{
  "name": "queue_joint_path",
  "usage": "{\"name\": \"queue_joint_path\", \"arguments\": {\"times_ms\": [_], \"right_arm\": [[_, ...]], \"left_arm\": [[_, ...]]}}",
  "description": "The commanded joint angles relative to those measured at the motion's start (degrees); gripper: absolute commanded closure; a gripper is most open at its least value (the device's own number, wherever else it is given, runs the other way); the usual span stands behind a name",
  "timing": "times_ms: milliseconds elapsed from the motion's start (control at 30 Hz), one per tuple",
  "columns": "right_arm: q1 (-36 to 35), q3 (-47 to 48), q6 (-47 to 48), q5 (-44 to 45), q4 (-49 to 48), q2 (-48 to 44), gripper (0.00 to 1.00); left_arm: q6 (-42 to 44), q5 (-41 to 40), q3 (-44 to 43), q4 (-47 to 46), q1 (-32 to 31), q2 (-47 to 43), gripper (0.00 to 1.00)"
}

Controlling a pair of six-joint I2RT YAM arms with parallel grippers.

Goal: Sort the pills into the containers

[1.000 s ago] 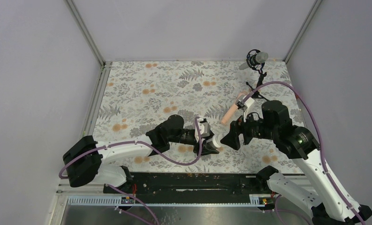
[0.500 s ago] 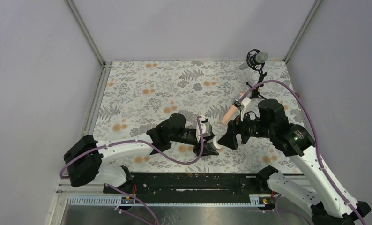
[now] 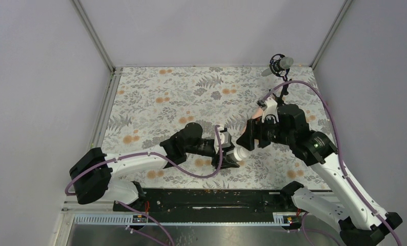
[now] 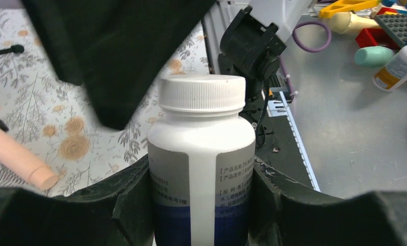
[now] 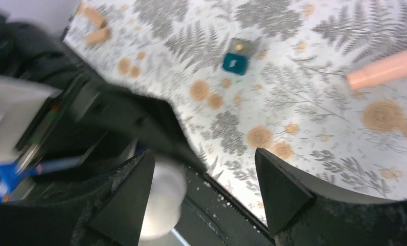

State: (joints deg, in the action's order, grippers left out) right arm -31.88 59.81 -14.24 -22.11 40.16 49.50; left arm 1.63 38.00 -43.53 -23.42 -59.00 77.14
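The bottle (image 4: 201, 154), cap on, is clamped between the jaws of the left gripper (image 4: 200, 215) near the front edge of the table (image 3: 155, 102). The right gripper (image 5: 204, 179) is spread wide close by the cap, with nothing grasped. The teal box (image 5: 236, 63) lies on the table, well apart from the bottle.

Enclosure: plain pale grey walls (image 3: 206, 31) on three sides. Aluminium frame posts (image 3: 93, 36) run up the two back corners. The tabletop is covered by a cloth (image 3: 155, 97) printed with grey ferns and orange blossoms, lying flat. A black base plate (image 3: 211, 197) runs along the near edge, with a slotted cable duct (image 3: 191, 219) just below it. In the left wrist view a grey bench surface (image 4: 355, 133) lies past the table edge. Light is even and diffuse, shadows soft.
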Motion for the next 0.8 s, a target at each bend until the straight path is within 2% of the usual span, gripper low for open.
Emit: {"name": "queue_joint_path", "arguments": {"times_ms": [0,133,267,367,467,533,633,767], "right_arm": [[0.33,-0.7,-6.8,13.98,-5.6,3.78,0.2],[0.33,2.04,-8.69,17.5,-3.0,6.28,0.19],[0.33,2.96,-8.55,14.89,-2.94,3.43,0.15],[0.33,2.69,-6.35,8.64,-3.89,-0.71,0.1],[0.33,3.38,-1.13,-5.6,-3.16,-3.12,0.08],[0.33,3.92,0.71,-10.39,-1.39,-3.53,0.08],[0.33,4.73,4.48,-12.3,3.44,-2.7,0.08],[0.33,6.78,7.72,-9.33,9.93,-0.38,0.08]], "left_arm": [[-0.34,4.13,-0.48,-7.67,-0.81,-1.73,1.0],[-0.54,3.22,0.0,-7.9,-0.81,-2.21,1.0],[-0.57,2.28,0.2,-7.8,-0.77,-2.15,1.0],[-0.41,1.64,-0.03,-7.14,-0.76,-2.16,1.0],[0.05,1.45,-0.47,-5.93,-0.78,-2.17,1.0],[0.27,1.65,-0.67,-5.34,-0.76,-2.24,1.0],[0.8,2.0,-1.17,-4.4,-0.77,-2.29,1.0],[1.0,2.25,-1.56,-3.94,-0.76,-2.51,1.0]]}}
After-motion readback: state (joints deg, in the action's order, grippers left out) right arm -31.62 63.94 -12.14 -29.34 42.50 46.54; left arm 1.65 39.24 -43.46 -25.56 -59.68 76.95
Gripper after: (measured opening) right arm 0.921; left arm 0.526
